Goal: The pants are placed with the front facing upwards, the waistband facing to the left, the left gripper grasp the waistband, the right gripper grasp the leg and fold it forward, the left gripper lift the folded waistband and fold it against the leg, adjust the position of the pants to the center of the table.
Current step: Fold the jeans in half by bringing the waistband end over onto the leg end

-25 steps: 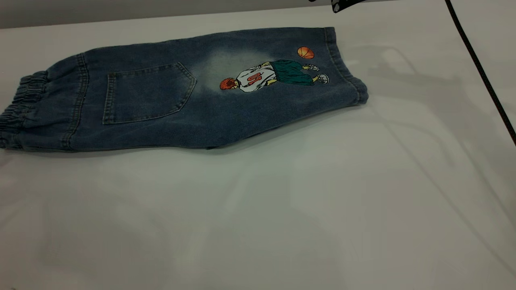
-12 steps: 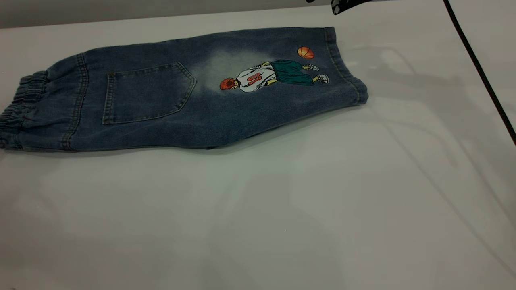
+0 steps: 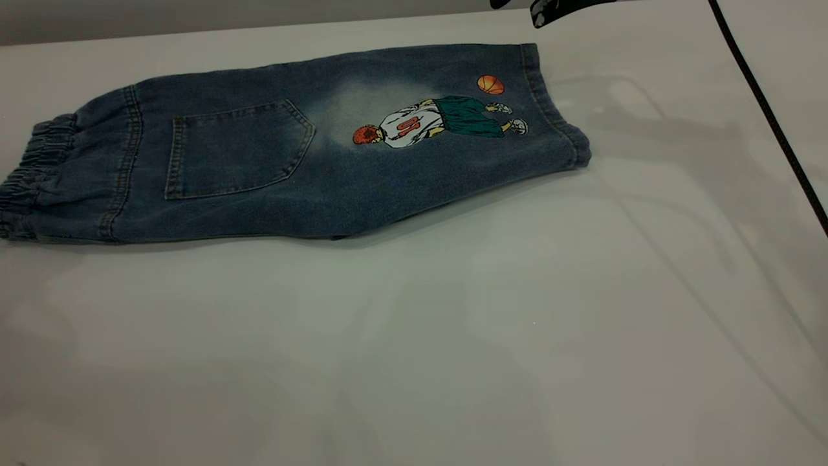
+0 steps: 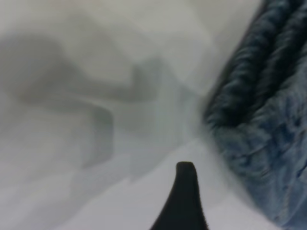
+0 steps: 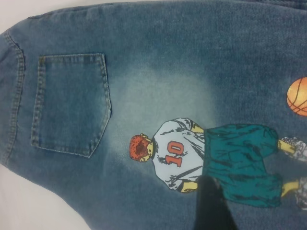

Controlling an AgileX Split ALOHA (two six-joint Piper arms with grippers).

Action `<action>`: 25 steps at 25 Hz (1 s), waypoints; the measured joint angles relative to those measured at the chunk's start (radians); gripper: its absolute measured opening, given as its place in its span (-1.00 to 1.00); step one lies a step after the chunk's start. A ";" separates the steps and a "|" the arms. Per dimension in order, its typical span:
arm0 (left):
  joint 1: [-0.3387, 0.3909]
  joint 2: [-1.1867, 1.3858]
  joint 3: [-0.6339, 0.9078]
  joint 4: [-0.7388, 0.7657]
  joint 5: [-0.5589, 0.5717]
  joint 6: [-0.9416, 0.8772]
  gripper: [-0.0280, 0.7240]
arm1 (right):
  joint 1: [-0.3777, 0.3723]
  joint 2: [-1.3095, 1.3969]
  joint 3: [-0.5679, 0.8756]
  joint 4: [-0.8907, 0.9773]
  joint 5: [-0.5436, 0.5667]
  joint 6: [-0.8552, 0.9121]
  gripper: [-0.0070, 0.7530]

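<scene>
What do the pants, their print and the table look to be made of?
The pants look like washed blue denim: woven grain, faded pale patch, stitched seams; the waistband is ruched, probably elastic. The print looks like flat opaque ink or transfer, which one unclear. The table looks smooth, hard and white with a faint sheen; its material is uncertain.

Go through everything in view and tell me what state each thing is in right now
pants: flat on the table, one leg on top, ungripped
waistband: gathered, at the left end, ungripped
leg: flat, print up, hem cuff to the right
left gripper: low beside the waistband, holding nothing visible
right gripper: above the print, not gripping
</scene>
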 joint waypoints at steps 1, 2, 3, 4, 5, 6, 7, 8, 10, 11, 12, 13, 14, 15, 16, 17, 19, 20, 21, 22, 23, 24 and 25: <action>-0.011 0.003 0.000 -0.005 0.001 0.003 0.62 | 0.000 0.000 0.000 0.000 0.000 0.000 -0.05; -0.023 0.008 -0.001 0.000 0.002 0.003 0.63 | 0.000 0.000 0.000 0.000 0.000 0.000 -0.05; -0.037 0.018 -0.007 0.001 0.003 0.002 0.63 | 0.000 0.000 0.000 0.000 0.000 -0.001 -0.05; -0.048 0.031 -0.013 0.002 0.001 0.002 0.63 | 0.000 0.000 0.000 0.000 0.000 -0.003 -0.05; -0.060 0.042 -0.020 0.002 0.000 0.002 0.63 | 0.000 0.000 0.000 0.000 0.000 -0.003 -0.05; -0.071 0.057 -0.027 0.002 -0.001 0.001 0.63 | 0.000 0.000 0.000 0.000 0.000 -0.004 -0.05; -0.081 0.069 -0.035 0.001 -0.001 0.000 0.63 | 0.000 0.000 0.000 0.000 0.002 -0.004 -0.05; -0.087 0.080 -0.044 -0.001 -0.003 0.000 0.63 | 0.000 0.000 0.000 0.000 0.003 -0.004 -0.05; -0.093 0.087 -0.051 -0.030 -0.017 0.000 0.63 | 0.000 0.000 0.001 0.000 0.003 -0.007 -0.05; -0.094 0.088 -0.051 -0.049 -0.024 0.002 0.63 | 0.000 0.000 0.001 0.000 0.003 -0.007 -0.05; -0.094 0.092 -0.056 -0.063 -0.036 0.003 0.64 | 0.000 0.000 0.001 0.000 0.003 -0.007 -0.05; -0.094 0.098 -0.060 -0.072 -0.039 0.003 0.64 | 0.000 0.000 0.001 0.000 0.003 -0.007 -0.05; -0.094 0.105 -0.060 -0.075 -0.039 0.003 0.64 | 0.000 0.000 0.001 0.000 0.003 -0.007 -0.05; -0.094 0.113 -0.060 -0.075 -0.029 0.003 0.64 | 0.000 0.000 0.001 0.000 0.003 -0.007 -0.05; -0.095 0.121 -0.061 -0.079 -0.019 0.003 0.64 | 0.000 0.000 0.001 0.000 0.003 -0.008 -0.05; -0.100 0.131 -0.061 -0.089 -0.013 0.003 0.63 | 0.000 0.000 0.001 0.000 0.003 -0.010 -0.05; -0.110 0.149 -0.062 -0.112 0.001 0.007 0.63 | 0.000 0.000 0.001 0.000 0.003 -0.010 -0.05; -0.117 0.159 -0.062 -0.126 0.005 0.016 0.62 | 0.000 0.000 0.001 0.000 0.004 -0.011 -0.05; -0.123 0.165 -0.062 -0.139 0.003 0.031 0.62 | 0.000 0.000 0.001 0.000 0.003 -0.011 -0.05; -0.126 0.169 -0.062 -0.150 0.002 0.049 0.61 | 0.000 0.000 0.001 0.000 0.004 -0.011 -0.05; -0.132 0.170 -0.062 -0.166 -0.003 0.065 0.61 | 0.000 0.000 0.001 0.000 0.005 -0.011 -0.05; -0.135 0.170 -0.062 -0.178 -0.011 0.082 0.61 | 0.000 0.000 0.001 0.000 0.006 -0.011 -0.05; -0.135 0.171 -0.062 -0.194 -0.015 0.089 0.60 | 0.000 0.000 0.001 0.000 0.006 -0.011 -0.05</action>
